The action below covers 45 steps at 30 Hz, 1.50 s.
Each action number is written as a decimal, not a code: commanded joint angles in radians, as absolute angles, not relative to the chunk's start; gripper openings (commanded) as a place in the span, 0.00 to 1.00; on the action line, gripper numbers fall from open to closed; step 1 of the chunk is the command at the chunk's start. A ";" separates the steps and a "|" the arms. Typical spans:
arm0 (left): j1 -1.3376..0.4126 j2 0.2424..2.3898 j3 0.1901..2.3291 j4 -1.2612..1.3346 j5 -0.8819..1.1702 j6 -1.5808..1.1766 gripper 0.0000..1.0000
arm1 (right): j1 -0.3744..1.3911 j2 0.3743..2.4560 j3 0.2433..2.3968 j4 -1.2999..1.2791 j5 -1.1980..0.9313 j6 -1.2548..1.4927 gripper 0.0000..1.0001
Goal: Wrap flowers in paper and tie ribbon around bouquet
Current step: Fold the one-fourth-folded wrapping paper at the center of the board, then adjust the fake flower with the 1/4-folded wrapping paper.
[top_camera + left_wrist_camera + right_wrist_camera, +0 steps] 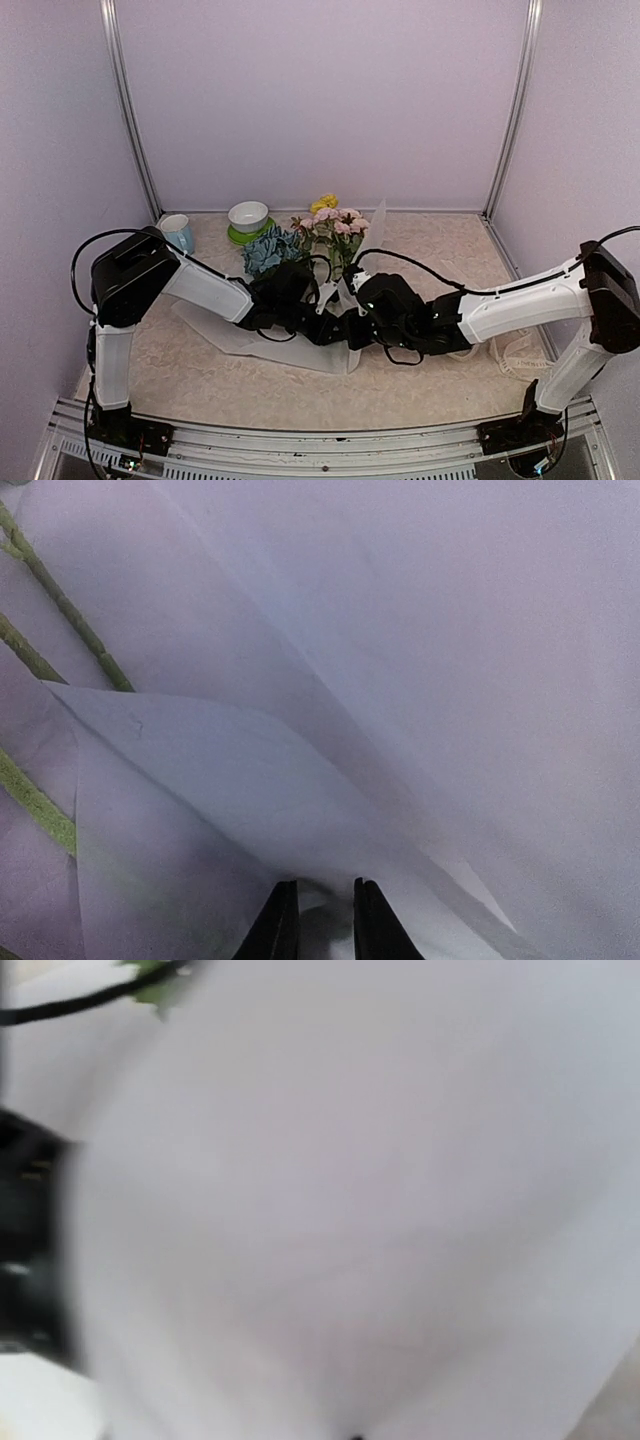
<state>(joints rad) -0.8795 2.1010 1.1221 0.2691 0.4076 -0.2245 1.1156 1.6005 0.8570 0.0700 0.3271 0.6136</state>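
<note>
1. The flowers (325, 228) lie near the back of the table, heads toward the far wall. The paper (215, 330) lies under and around their stems, spreading out to the near left of the flowers, with one flap rising just right of the blooms.
2. The wrapping looks started but loose. The sheet is folded up about the stems, yet no tight cone shows.
3. The left gripper (320, 925) has its jaws nearly together on a fold of the paper, just on the near side of the flowers.
4. The right gripper (352, 300) is also just near of the flowers, close beside the left one. Whether it is open or closed on anything I cannot tell: its own view is a blur of white.
5. A pale heap that I take for the ribbon (515, 352) lies well to the right of the flowers, apart from them and not tied round anything. Closing the wrap and the whole tying step are left.
6. Only the top view shows the blooms, the ribbon, and a mug (178, 232) and bowl (248, 214) left of the flowers.
7. Only the left wrist view shows the pinched fold and the green stems (70, 610) against the sheet.
</note>
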 commanded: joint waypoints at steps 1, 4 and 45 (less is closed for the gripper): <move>-0.851 2.144 1.072 0.155 0.365 -0.233 0.21 | 1.133 1.609 0.911 0.074 0.284 0.468 0.13; -0.838 2.146 1.053 0.195 0.402 -0.256 0.21 | 1.132 1.641 0.920 0.088 0.211 0.396 0.10; -0.620 1.642 0.613 0.795 0.509 -0.602 0.71 | 1.131 1.826 1.019 0.027 0.163 0.320 0.00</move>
